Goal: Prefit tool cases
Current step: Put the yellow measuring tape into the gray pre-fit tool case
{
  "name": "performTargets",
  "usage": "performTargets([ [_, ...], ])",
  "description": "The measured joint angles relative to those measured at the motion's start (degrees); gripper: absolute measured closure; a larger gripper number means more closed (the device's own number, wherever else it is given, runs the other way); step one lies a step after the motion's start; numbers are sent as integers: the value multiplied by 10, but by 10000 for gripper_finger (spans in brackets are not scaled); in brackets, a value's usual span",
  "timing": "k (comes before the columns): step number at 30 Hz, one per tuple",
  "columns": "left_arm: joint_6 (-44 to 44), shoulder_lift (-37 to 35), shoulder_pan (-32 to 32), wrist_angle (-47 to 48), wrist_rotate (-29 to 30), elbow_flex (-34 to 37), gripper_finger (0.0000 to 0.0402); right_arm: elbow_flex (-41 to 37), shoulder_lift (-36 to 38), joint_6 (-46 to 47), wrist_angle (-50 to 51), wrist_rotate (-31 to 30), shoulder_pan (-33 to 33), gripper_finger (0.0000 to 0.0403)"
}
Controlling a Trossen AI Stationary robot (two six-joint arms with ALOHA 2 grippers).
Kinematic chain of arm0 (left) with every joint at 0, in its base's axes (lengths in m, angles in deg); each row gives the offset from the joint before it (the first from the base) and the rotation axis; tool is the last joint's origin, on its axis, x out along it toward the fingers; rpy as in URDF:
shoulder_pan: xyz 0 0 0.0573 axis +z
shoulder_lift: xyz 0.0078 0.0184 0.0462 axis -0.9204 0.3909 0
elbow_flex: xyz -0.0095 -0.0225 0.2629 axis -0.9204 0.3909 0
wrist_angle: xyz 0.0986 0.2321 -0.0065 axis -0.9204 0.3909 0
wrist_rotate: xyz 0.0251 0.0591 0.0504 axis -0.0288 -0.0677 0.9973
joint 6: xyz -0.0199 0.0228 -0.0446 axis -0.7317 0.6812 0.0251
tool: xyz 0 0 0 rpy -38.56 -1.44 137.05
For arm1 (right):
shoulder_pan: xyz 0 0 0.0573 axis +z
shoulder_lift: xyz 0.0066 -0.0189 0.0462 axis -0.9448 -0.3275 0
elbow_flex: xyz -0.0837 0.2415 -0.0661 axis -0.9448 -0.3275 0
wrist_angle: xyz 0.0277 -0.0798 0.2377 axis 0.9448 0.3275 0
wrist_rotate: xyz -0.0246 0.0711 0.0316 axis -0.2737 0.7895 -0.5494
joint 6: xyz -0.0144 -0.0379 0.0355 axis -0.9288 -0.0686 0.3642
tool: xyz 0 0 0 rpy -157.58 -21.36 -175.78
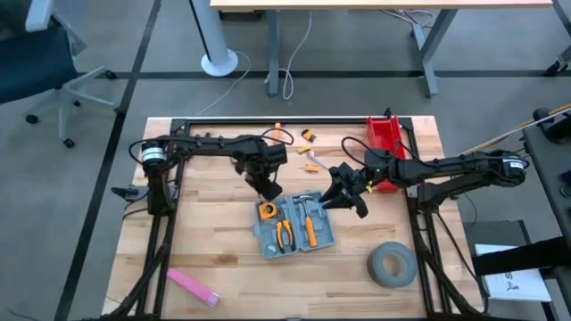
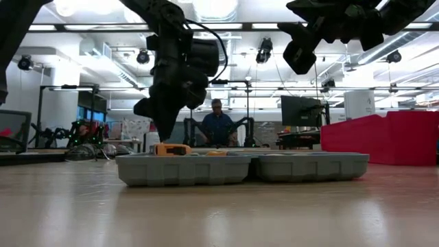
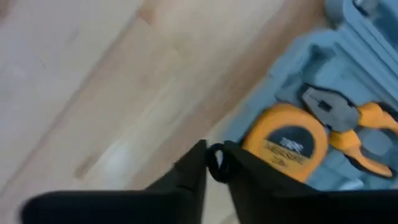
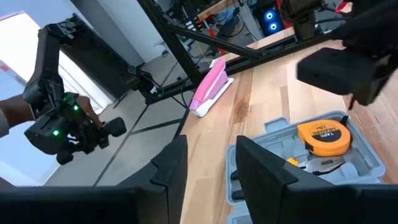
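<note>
The open blue-grey tool case (image 1: 294,228) lies mid-worktop already holding tape measure (image 1: 268,212), pliers (image 1: 285,235) and hammer (image 1: 308,219), left end effector (image 3: 214,163) pinched shut above its corner, right end effector (image 4: 208,165) parted, empty, loose parts (image 1: 308,135) left to fit

Tape measure (image 1: 267,211), pliers (image 1: 285,234) seemingly inside case (image 1: 326,237).
</note>
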Motion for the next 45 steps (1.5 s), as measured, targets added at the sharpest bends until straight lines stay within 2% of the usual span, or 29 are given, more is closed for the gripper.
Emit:
performTargets([
  [2,0,-2,-4,4,-17,0,392,0,0,0,0,0,0,287],
  [11,-23,-3,-31,65,-45,-10,399,0,0,-3,0,0,0,297],
  [18,-77,-5,-53,111,-73,-47,400,-2,0,-4,0,2,0,307],
  [23,-111,-5,-70,113,-67,-58,401,-8,1,-7,0,2,0,301],
  [28,-121,-5,-84,87,-26,-49,398,-12,12,-8,1,6,0,293],
  [33,-124,-5,-90,73,21,-48,354,-12,32,-9,1,6,0,292],
  [40,-127,-5,-106,50,20,-47,265,-14,51,-9,5,2,0,305],
  [45,-151,-5,-123,5,31,-31,220,-22,50,-9,7,1,0,311],
])
